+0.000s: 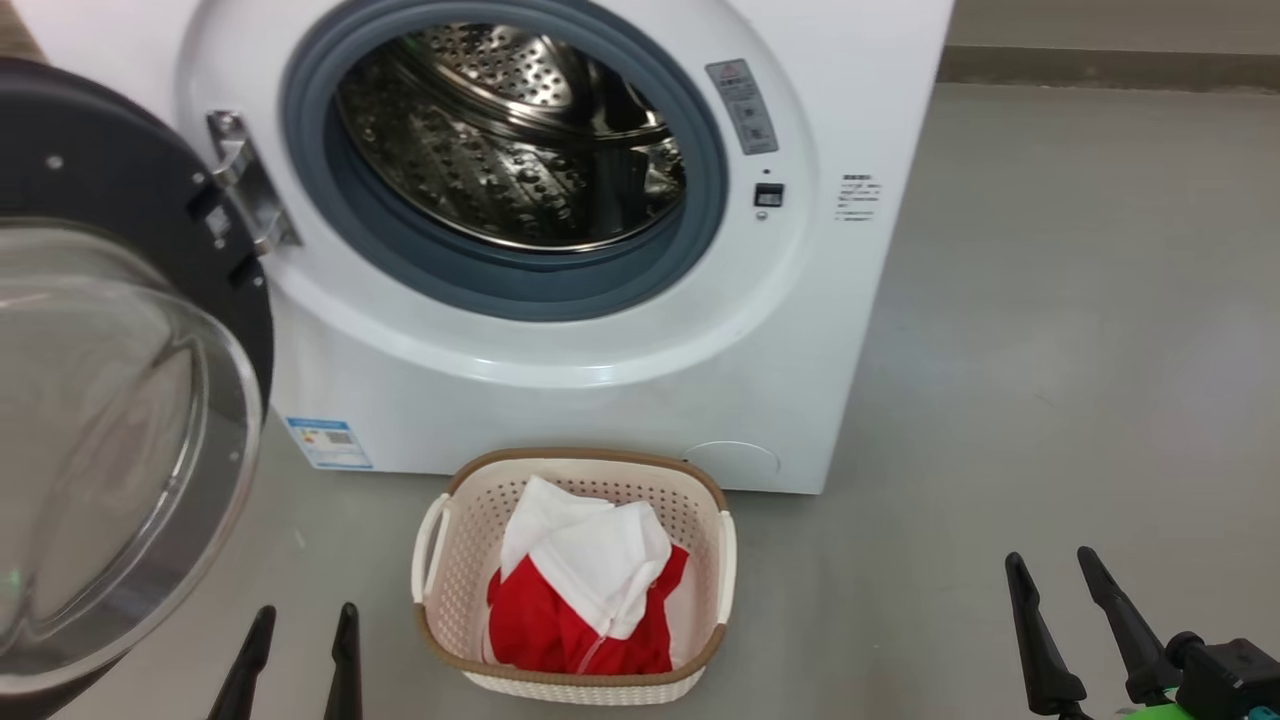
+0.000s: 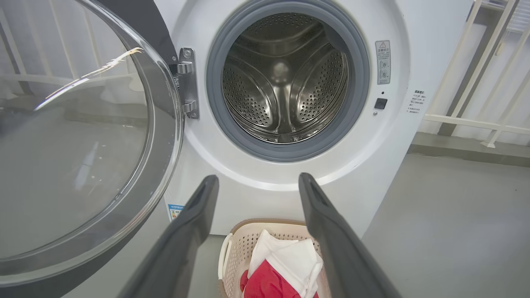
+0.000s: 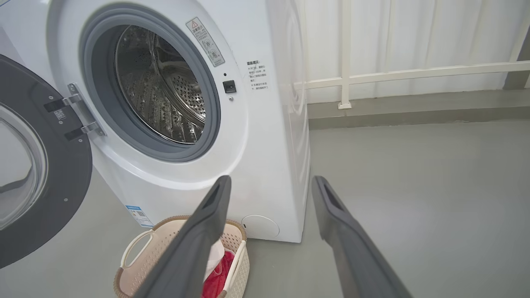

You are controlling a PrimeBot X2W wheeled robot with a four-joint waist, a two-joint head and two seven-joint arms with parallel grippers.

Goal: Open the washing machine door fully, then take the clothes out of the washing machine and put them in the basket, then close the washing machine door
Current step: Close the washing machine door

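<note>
Clothes (image 1: 585,590), red and white, we log inside the basket (image 1: 585,457), just before the washing machine (image 1: 560,400); washing machine door (image 1: 120,180) hangs wide open. Our left gripper (image 1: 308,610) and right gripper (image 1: 1049,556): fingers apart, holding nothing.

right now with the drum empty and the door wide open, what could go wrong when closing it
1. The door hangs wide open close beside the open left tool. A push on its smooth, bulging glass might slide off instead of swinging it, so the black ring looks safer.
2. The basket of clothes sits right in front of the washing machine, below the opening. An arm following the door round could nudge or tip it.
</note>
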